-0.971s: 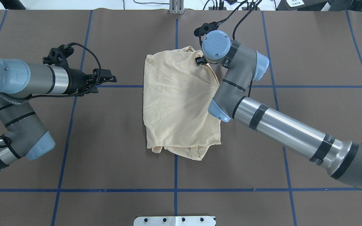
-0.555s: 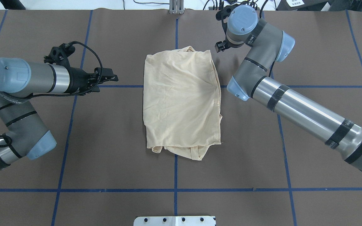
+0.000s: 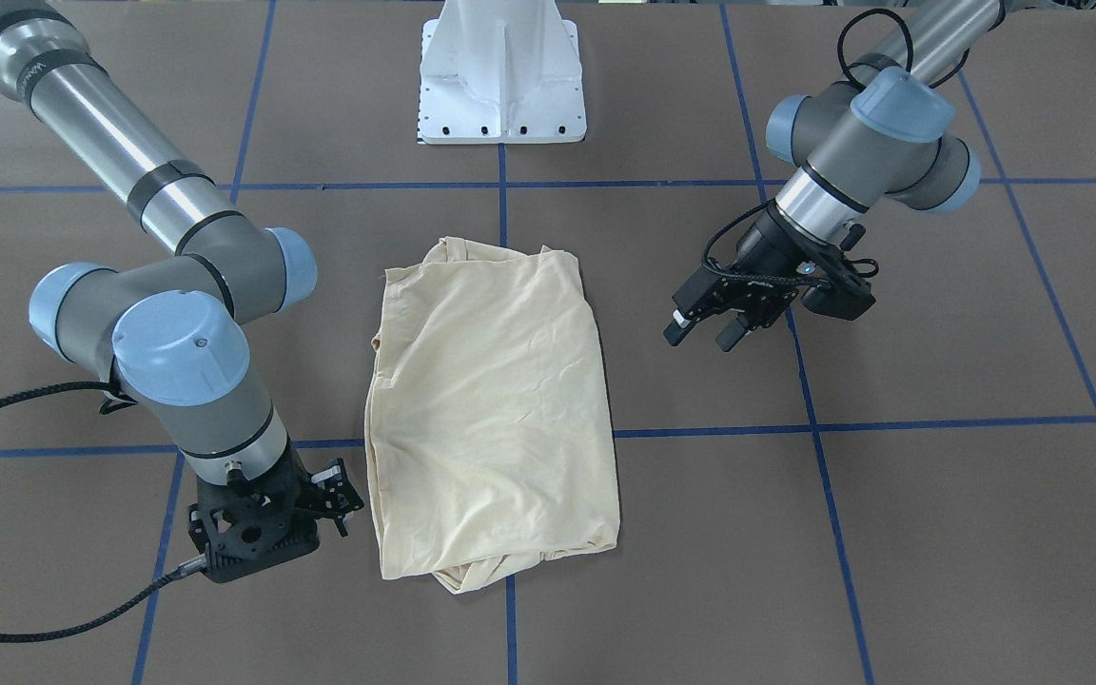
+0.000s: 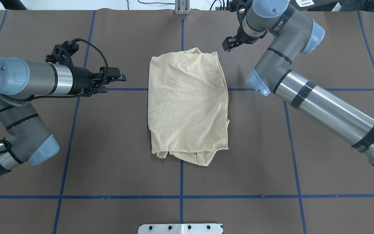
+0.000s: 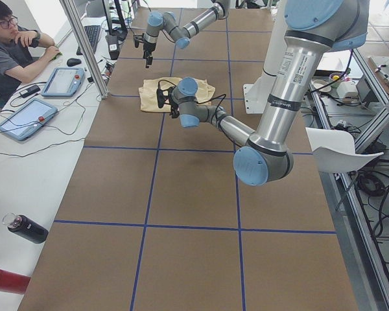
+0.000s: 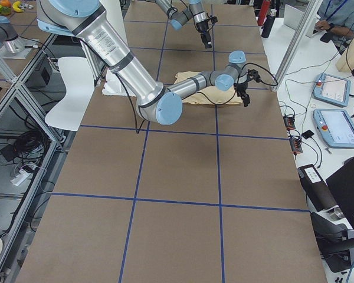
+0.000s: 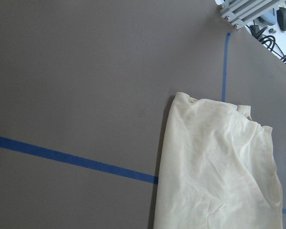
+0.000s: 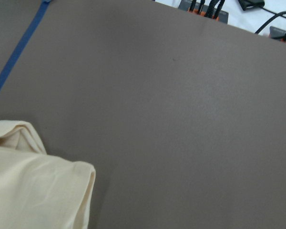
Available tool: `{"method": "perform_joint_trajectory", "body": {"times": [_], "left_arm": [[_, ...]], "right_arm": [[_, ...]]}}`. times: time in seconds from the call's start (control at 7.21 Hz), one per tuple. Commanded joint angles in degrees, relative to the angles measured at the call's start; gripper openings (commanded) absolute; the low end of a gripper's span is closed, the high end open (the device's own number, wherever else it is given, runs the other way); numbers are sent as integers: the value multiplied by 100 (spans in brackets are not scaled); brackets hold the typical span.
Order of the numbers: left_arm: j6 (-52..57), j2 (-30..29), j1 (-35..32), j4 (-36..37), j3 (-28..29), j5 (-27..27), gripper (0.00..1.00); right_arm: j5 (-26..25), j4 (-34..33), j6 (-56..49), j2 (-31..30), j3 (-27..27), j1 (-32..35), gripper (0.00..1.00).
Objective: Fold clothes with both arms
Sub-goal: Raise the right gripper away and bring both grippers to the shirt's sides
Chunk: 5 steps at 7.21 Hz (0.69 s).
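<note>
Cream shirt (image 4: 187,104), folded, is laid flat on brown table (image 4: 109,156), nr centre. L gripper (image 3: 700,335): fingers are spread apart, nothing is held; shirt is seen ahead of the fingertips, well apart. Closer in, R gripper (image 4: 228,45): fingers are parted, empty; shirt's far corner is found just beside them, not touched.

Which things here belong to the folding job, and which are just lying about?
Job: folded cream shirt; left tool and right tool, both clear of it.
Lying about: white pedestal base, two teach pendants, black bottle on the side bench.
</note>
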Motion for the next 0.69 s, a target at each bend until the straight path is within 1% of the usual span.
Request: {"method": "perform_joint_trajectory", "body": {"times": [0.0, 0.14, 0.28, 0.42, 0.55], "left_arm": [[-273, -1, 113, 3, -299, -15, 100], [-562, -1, 289, 4, -326, -6, 100], [-852, -45, 534, 4, -335, 37, 100], [-1176, -71, 736, -40, -335, 168, 100], [-1467, -63, 1165, -84, -335, 639, 100]], "right_arm": [[869, 11, 1145, -775, 1036, 21, 100], [1273, 55, 1701, -1223, 1607, 12, 100], [1434, 64, 2150, -1619, 2100, -40, 100], [1479, 73, 2729, -1901, 2479, -110, 100], [1479, 247, 3126, -2104, 2753, -259, 100]]}}
